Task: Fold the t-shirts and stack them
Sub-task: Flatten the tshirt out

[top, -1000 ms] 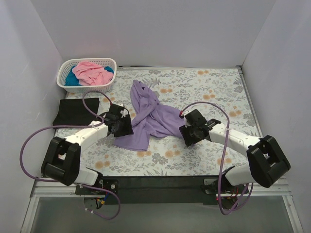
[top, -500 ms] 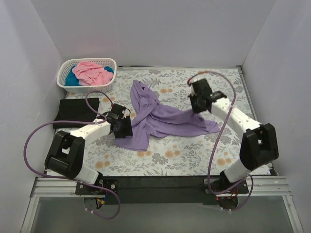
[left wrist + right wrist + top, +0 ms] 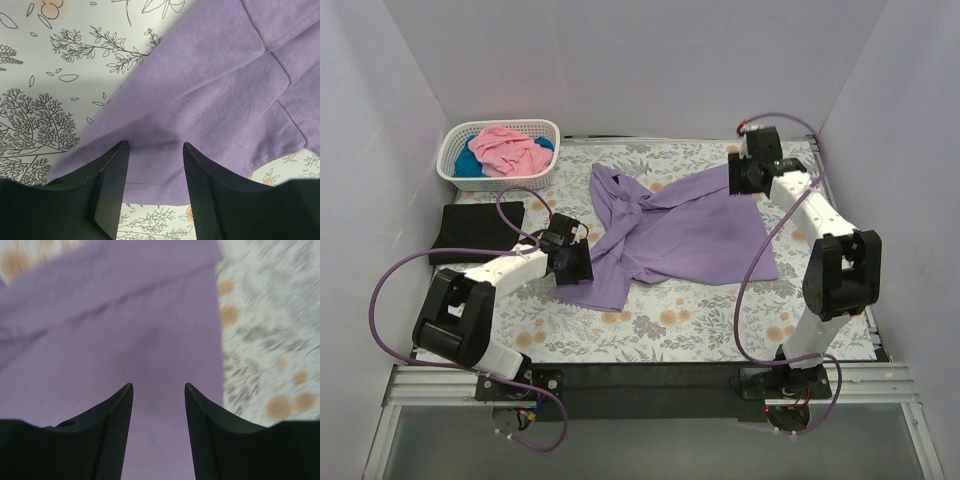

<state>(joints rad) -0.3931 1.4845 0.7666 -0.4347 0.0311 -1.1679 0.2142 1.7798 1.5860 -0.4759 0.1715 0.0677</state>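
The lavender purple soft t-shirt (image 3: 700,230) lies half-spread across the tabletop (image 3: 720,320), its left side bunched, and with left gripper (image 3: 574,264) and right gripper (image 3: 746,180) both about half open, a shallow pinch could drag it crooked.

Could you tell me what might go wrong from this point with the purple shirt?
The lavender shirt lies twisted and bunched toward the left arm, so a fold now may trap creases. The jaws of the left gripper stand open over the hem edge; closing there could pinch the floral cloth too.
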